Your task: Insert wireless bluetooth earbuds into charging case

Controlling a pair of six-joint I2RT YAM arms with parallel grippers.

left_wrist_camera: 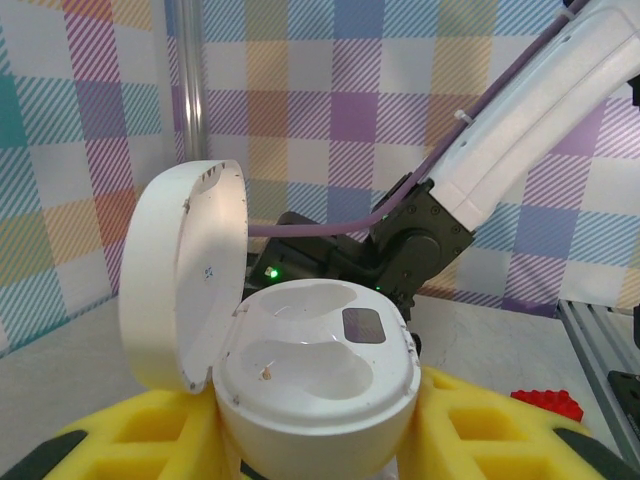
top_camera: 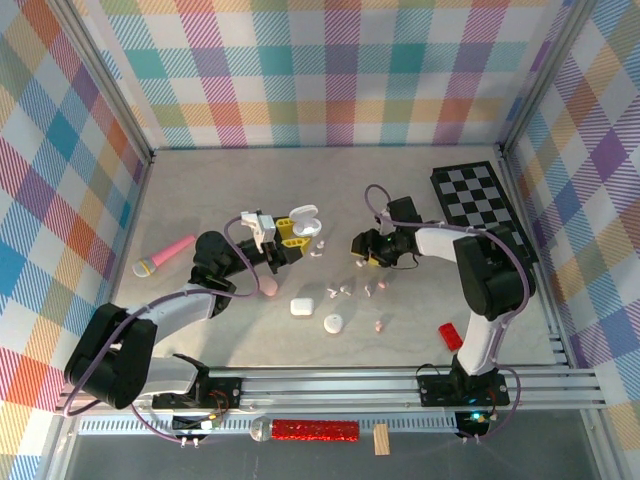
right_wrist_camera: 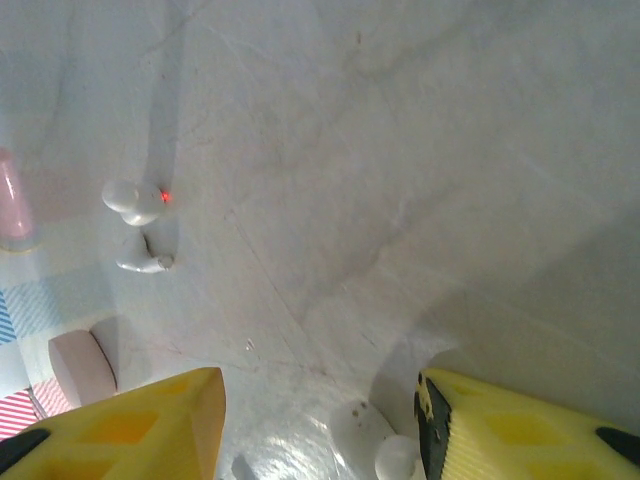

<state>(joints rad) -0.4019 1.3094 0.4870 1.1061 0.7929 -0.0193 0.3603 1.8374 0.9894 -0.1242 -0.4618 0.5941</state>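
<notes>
From above, we see the left hand (top_camera: 292,235) clamped on the open charging case (top_camera: 303,218), the right hand (top_camera: 362,246) low near earbuds (top_camera: 345,290) scattered on the worktop (top_camera: 200,190). At the left wrist, yellow fingers (left_wrist_camera: 490,430) hug the case, lid (left_wrist_camera: 180,270) tilted up. At the right wrist, its fingers stand apart, a white earbud (right_wrist_camera: 396,458) between them.

Smooth white plastic with a soft gloss: the charging case (left_wrist_camera: 315,370), lid and wells alike, seated between my left fingers (left_wrist_camera: 445,400), which look like matt yellow foam. Beneath my right fingers (right_wrist_camera: 130,425), of the same matt yellow, the pale grey surface (right_wrist_camera: 400,150) shows fine scratches and a dull sheen. Two white earbuds (right_wrist_camera: 132,200) at the frame's left are glossy plastic.
</notes>
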